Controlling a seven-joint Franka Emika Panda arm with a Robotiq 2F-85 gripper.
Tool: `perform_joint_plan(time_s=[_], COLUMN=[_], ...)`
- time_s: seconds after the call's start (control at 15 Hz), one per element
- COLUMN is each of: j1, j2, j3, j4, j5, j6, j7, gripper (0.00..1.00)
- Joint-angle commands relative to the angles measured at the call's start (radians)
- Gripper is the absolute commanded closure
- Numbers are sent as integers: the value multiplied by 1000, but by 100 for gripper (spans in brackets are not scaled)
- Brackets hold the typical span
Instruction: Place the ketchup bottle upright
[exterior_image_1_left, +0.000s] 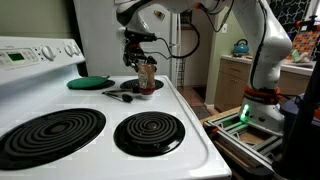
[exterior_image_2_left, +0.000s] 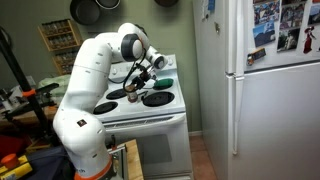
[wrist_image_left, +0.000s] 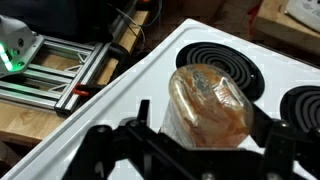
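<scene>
The ketchup bottle (exterior_image_1_left: 147, 76) is a small reddish-brown bottle, roughly upright just above or on the white stovetop (exterior_image_1_left: 190, 120) near its back edge. My gripper (exterior_image_1_left: 142, 62) comes down from above and is just starting to close around the bottle's upper part. In the wrist view the bottle (wrist_image_left: 207, 105) fills the space between the two black fingers of the gripper (wrist_image_left: 205, 128), which do not yet press its sides. In an exterior view the gripper (exterior_image_2_left: 146, 72) hangs over the stove's back burners; the bottle can be seen there.
A flat green disc (exterior_image_1_left: 90, 82) lies at the stove's back. A black utensil (exterior_image_1_left: 120, 95) lies beside the bottle. Two coil burners (exterior_image_1_left: 148, 130) are at the front. A white fridge (exterior_image_2_left: 255, 90) stands next to the stove. The arm's base frame (exterior_image_1_left: 245, 118) sits beside the stove.
</scene>
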Motion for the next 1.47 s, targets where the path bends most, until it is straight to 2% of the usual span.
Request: perform_joint_plan(time_s=[0.0, 0.13, 0.33, 0.8, 0.87, 1.13, 1.4], j1=[30, 41, 61, 132, 142, 185, 197], j2=[23, 17, -22, -161, -169, -234, -279], j3=[-25, -33, -45, -48, -41, -35, -17], j4=[27, 20, 5, -31, -28, -88, -155], j5=[-10, -19, -33, -179, -228, -351, -400], j6=[-32, -13, 34, 197, 191, 307, 373], j7=[15, 16, 40, 125, 88, 56, -59], gripper=[40, 57, 77, 80, 80, 80, 80])
